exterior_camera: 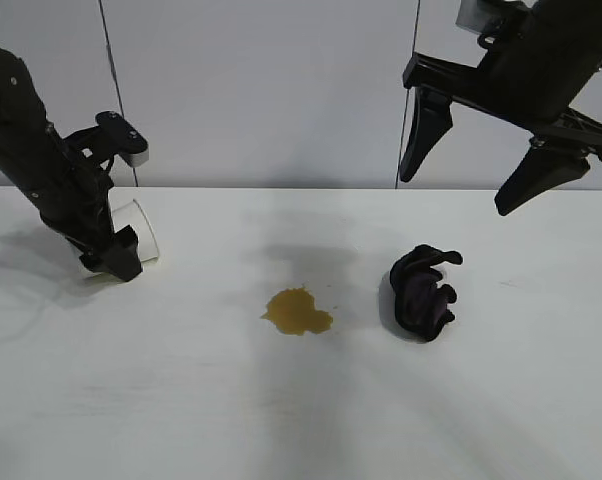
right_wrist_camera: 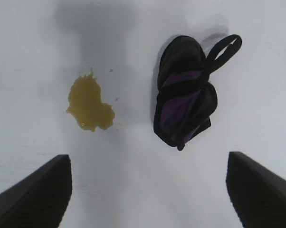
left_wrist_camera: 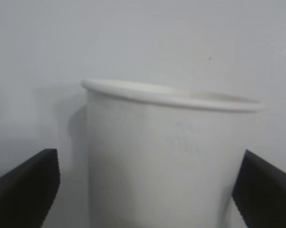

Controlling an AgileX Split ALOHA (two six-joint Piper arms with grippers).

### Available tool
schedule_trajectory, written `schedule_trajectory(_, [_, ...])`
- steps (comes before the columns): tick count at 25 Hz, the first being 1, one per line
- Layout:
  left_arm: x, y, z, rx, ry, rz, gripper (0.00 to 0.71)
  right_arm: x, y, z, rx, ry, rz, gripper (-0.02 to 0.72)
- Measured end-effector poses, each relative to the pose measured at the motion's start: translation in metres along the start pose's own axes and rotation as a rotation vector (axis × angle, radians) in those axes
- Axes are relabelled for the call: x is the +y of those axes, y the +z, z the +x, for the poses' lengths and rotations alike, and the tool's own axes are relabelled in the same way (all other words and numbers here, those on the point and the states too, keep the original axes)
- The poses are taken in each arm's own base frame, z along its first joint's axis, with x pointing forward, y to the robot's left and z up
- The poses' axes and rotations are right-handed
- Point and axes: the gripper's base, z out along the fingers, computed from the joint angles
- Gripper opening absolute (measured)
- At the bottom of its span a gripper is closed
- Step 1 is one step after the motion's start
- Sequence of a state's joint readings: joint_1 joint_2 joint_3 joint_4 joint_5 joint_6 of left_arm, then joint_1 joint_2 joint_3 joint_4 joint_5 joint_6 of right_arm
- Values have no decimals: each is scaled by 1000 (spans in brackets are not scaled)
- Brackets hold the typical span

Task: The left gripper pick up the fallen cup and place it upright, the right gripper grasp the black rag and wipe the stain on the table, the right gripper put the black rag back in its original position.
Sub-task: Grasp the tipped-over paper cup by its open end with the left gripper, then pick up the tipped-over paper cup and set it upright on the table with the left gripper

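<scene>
Nearest, at frame centre, the stain (exterior_camera: 297, 312) marks the bench (exterior_camera: 281, 420), black rag (exterior_camera: 421, 292) just right. Farther left, the cup (exterior_camera: 137, 228) tilts between the left claw's (exterior_camera: 116, 262) parted fingers. Upper right, the right claw (exterior_camera: 481, 165) hangs wide open, empty.

The counter (exterior_camera: 281, 420) is plain matte white, with no pattern. The cup (exterior_camera: 136, 232) is plain white too, unprinted. The stain (exterior_camera: 297, 312) is yellowish-brown, darker at its edges. The rag (exterior_camera: 421, 292) is black with purple folds showing through the middle. Both the left gripper (exterior_camera: 116, 260) and the right gripper (exterior_camera: 481, 165) are solid black, and the wall (exterior_camera: 281, 90) behind is pale grey.
</scene>
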State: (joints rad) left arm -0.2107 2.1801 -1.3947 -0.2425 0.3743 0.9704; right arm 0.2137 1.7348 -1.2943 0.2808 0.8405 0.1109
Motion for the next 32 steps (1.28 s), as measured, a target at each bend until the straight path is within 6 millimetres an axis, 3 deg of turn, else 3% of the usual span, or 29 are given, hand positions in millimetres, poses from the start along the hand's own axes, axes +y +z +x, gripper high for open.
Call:
schedule_trajectory(2, [-4, 0, -3, -4, 13, 4, 623, 0, 0, 0, 0, 0, 0, 612])
schedule_trajectory(6, [-2, -1, -8, -17, 15, -5, 446, 0, 0, 0, 1, -1, 0, 612])
schedule_trajectory(9, [0, -2, -10, -23, 16, -11, 394, 0, 0, 0, 1, -1, 0, 612])
schedule_trajectory(15, [-4, -9, -12, -26, -33, 44, 379, 0, 0, 0, -1, -2, 0, 612])
schedule_trajectory(21, [-7, -55, -39, -202, 11, 134, 377, 0, 0, 0, -2, -3, 0, 612])
schedule_trajectory(24, [-12, -76, -47, -332, 24, 272, 377, 0, 0, 0, 3, -3, 0, 612])
schedule_trajectory(27, [-10, -87, -41, -479, -24, 396, 377, 0, 0, 1, 15, -3, 1, 612])
schedule_trajectory(32, [-24, -82, -12, -660, -47, 487, 376, 0, 0, 3, 31, -7, 3, 612])
